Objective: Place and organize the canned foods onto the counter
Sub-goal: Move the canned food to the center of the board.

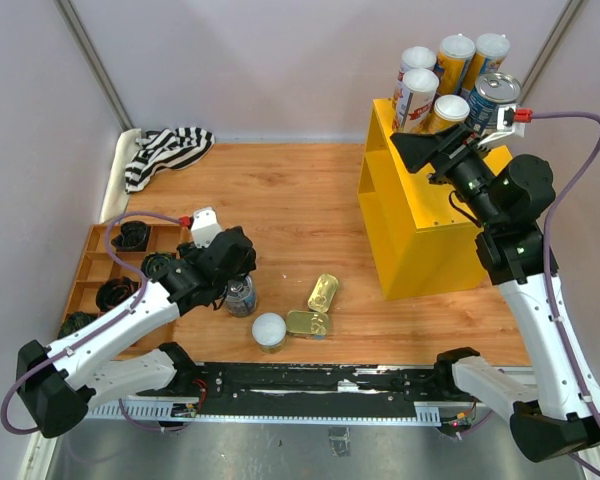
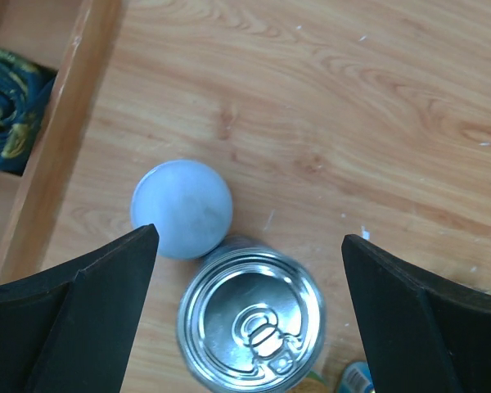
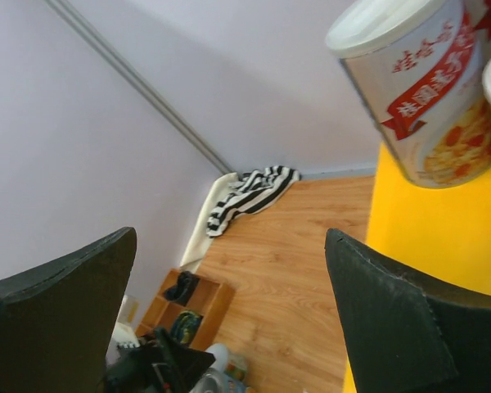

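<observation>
Left gripper [image 2: 250,241] spread astride upright can [image 2: 252,327], shiny ring-pull lid up; right gripper [image 3: 231,237] spread, glossy cylindrical tube [image 3: 417,90] upper right.

Bare wood runs between the tray [image 1: 92,262] at the left edge and the counter [image 1: 420,235] at the right. By the near edge a silver-topped can [image 1: 241,297], white-lidded tube [image 1: 268,329] and gold tins [image 1: 323,293] cluster

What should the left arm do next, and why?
Probably lower the left end effector and close on the silver-topped can: its open fingers straddle it from above, and it stands on the table, not on the yellow counter.
</observation>
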Tool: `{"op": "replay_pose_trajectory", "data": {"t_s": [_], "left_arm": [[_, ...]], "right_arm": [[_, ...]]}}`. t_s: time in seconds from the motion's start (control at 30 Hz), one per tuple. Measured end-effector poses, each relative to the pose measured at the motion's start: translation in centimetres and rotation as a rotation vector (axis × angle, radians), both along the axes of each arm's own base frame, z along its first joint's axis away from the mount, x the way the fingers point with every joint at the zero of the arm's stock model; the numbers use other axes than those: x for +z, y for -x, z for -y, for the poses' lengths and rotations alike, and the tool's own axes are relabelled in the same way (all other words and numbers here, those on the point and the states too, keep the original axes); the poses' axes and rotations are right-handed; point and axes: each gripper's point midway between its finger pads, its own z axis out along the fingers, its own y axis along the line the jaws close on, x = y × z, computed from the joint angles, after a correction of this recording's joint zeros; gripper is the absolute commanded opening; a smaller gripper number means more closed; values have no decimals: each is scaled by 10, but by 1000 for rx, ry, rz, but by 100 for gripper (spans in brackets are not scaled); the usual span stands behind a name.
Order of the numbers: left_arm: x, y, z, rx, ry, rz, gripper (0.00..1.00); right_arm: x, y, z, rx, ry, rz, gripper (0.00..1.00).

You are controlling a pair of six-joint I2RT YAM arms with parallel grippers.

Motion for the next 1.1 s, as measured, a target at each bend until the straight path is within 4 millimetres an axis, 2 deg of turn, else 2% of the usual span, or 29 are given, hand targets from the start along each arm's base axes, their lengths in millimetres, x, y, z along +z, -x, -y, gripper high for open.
{"op": "replay_pose_trajectory", "data": {"t_s": [0.13, 0.3, 0.53, 0.8, 1.0, 1.1], "left_arm": [[-14, 12, -11, 36, -13, -44, 99], [-42, 27, -20, 52, -14, -99, 100], [-47, 20, -2, 23, 69, -77, 100], [-56, 8, 31, -48, 180, -66, 100], [-58, 2, 38, -73, 181, -55, 100], [-58, 3, 39, -81, 181, -55, 100]], "right_arm": [[2, 3, -13, 79, -64, -8, 98], [5, 0, -27, 159, -111, -12, 98], [6, -1, -40, 248, -186, -12, 98], [5, 2, -41, 263, -235, 20, 98], [22, 6, -41, 280, -254, 97, 98], [25, 4, -42, 287, -257, 112, 99]]}}
